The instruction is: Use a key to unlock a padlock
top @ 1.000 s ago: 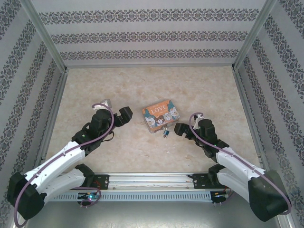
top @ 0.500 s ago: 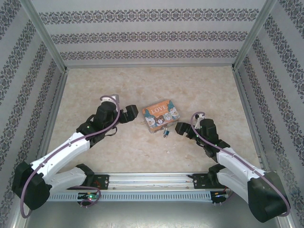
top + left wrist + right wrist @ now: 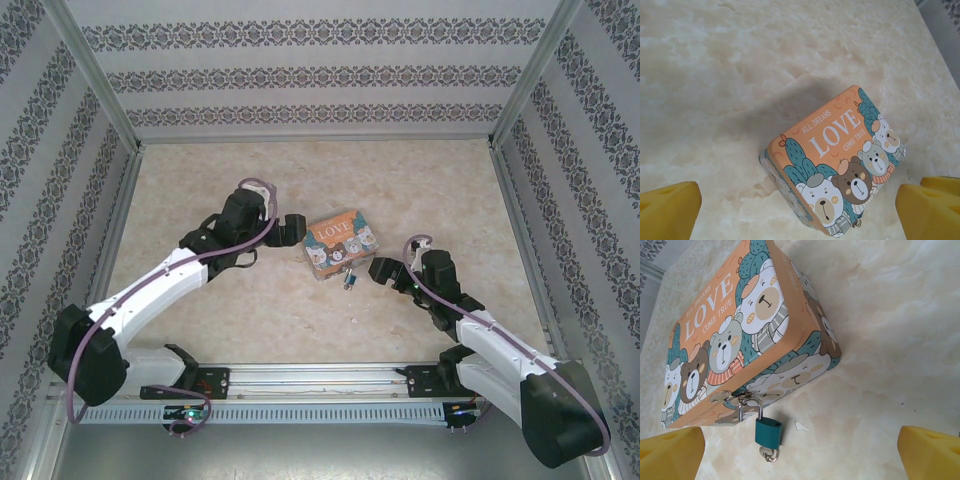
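Beside the LOVE box (image 3: 730, 330), the left gripper (image 3: 289, 228) and right gripper (image 3: 382, 270) stood open and empty.
The padlock (image 3: 768, 432) hung on the box's front, the key (image 3: 769, 454) seemingly just below; being tiny, a grab could miss and shove the box.

The desk (image 3: 250, 180) has a pale, cream marbled top. Near its middle lies an orange-and-teal box (image 3: 340, 243), flat, lid up, set askew to the desk's edges. Just beside the box's near side a teal padlock (image 3: 768, 432) rests on the desk, its shackle hooked through the box's clasp. A small silvery piece, seemingly the key (image 3: 770, 454), sits at the padlock's base. A white fleck (image 3: 801, 426) lies close by.
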{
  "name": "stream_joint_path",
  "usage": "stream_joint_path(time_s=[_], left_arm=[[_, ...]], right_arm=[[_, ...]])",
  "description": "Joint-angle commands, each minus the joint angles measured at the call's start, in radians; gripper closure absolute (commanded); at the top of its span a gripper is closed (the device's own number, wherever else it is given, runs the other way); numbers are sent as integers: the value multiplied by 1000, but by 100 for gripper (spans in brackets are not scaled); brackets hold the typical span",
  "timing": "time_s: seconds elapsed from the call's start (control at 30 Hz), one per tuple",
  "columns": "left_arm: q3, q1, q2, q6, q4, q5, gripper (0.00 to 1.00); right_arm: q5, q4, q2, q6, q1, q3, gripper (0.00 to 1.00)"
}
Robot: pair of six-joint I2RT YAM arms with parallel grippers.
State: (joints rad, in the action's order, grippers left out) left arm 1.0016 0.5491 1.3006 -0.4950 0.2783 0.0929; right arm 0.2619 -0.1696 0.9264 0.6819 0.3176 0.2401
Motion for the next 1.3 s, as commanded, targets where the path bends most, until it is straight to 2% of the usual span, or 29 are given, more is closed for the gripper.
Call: stream_joint_path(time_s=[0.0, 0.33, 0.67, 0.87, 1.03, 1.27], left_arm=[[67, -8, 53, 80, 73, 46, 1], [196, -9, 209, 169, 136, 94, 1], [273, -9, 335, 165, 133, 193, 1], [340, -9, 430, 195, 148, 199, 1], [431, -9, 529, 232, 223, 199, 1], [509, -9, 607, 292, 293, 138, 1]], right_arm=[[22, 4, 3, 16, -5, 26, 2], [52, 18, 19, 35, -5, 47, 2], [88, -13, 29, 34, -5, 51, 2], [115, -16, 51, 28, -2, 71, 2], [120, -16, 53, 22, 6, 81, 2], [130, -16, 59, 18, 15, 80, 2]])
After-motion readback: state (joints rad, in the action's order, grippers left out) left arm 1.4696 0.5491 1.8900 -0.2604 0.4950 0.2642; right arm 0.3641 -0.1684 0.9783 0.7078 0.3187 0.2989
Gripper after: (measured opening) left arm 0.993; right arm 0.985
